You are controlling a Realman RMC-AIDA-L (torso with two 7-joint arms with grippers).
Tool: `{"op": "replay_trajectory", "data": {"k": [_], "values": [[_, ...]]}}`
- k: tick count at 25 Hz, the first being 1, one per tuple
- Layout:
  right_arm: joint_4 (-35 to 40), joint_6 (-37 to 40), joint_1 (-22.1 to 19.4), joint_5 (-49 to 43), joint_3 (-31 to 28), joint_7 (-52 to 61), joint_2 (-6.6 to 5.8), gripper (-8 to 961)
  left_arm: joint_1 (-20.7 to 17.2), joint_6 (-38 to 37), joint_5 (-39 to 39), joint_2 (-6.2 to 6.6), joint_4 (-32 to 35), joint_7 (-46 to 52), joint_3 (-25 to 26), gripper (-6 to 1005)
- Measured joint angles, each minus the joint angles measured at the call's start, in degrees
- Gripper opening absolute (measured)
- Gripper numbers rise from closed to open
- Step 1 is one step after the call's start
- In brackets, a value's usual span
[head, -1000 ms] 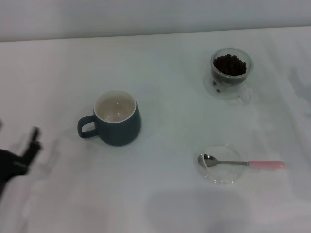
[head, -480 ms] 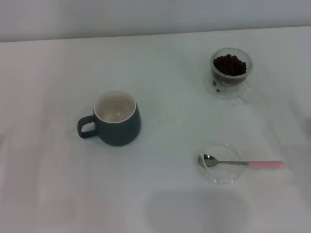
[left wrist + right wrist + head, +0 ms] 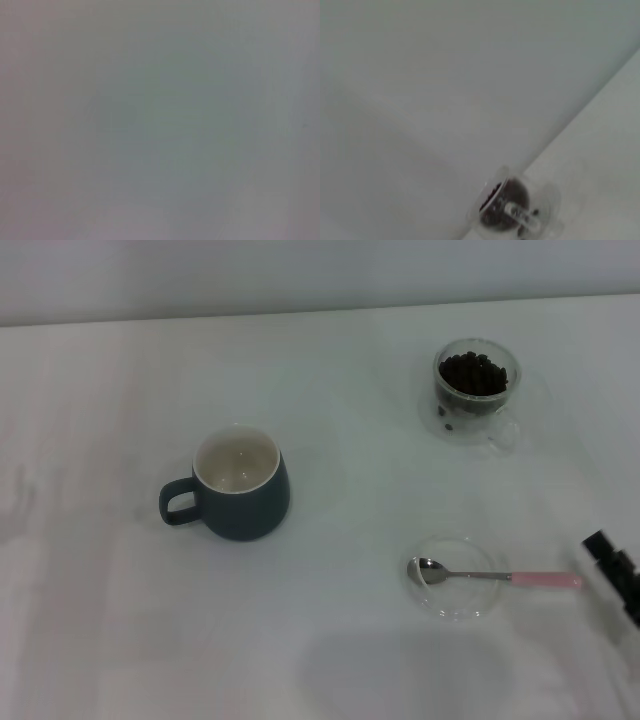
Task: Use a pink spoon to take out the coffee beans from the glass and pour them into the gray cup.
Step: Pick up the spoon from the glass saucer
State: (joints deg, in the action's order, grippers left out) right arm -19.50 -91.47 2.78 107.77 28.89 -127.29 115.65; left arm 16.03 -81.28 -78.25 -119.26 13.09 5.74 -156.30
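Shiny metal pink spoon [image 3: 495, 577] bowl

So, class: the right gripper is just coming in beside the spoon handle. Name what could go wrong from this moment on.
1. The pink spoon lies across a clear glass saucer, handle overhanging; the right gripper, beside the handle tip, might tip the spoon or slide the saucer.
2. The glass is heaped with coffee beans, so scooping may spill some over the rim.
3. The gray cup stands well away from the glass, so beans could drop during the carry.
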Motion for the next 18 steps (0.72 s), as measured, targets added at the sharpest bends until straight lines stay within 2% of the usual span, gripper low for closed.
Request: {"op": "replay_trajectory", "data": {"k": [3, 9, 18], "values": [[-1.0, 0.1, -0.4, -1.6, 0.0, -1.4, 0.46, 817, 0.6, 0.1, 0.2, 0.00, -0.1, 0.0, -0.1, 851], [-3.4, 2.0, 0.2, -3.3, -0.1, -3.8, 0.52, 815, 1.6, 0.6, 0.2, 0.00, -0.2, -0.1, -0.2, 851], [-4.0, 5.8, 1.6, -9.2, -4.2, -3.9, 0.62, 801, 1.8, 0.7, 0.2, 0.00, -0.6, 0.0, -0.2, 850]]}}
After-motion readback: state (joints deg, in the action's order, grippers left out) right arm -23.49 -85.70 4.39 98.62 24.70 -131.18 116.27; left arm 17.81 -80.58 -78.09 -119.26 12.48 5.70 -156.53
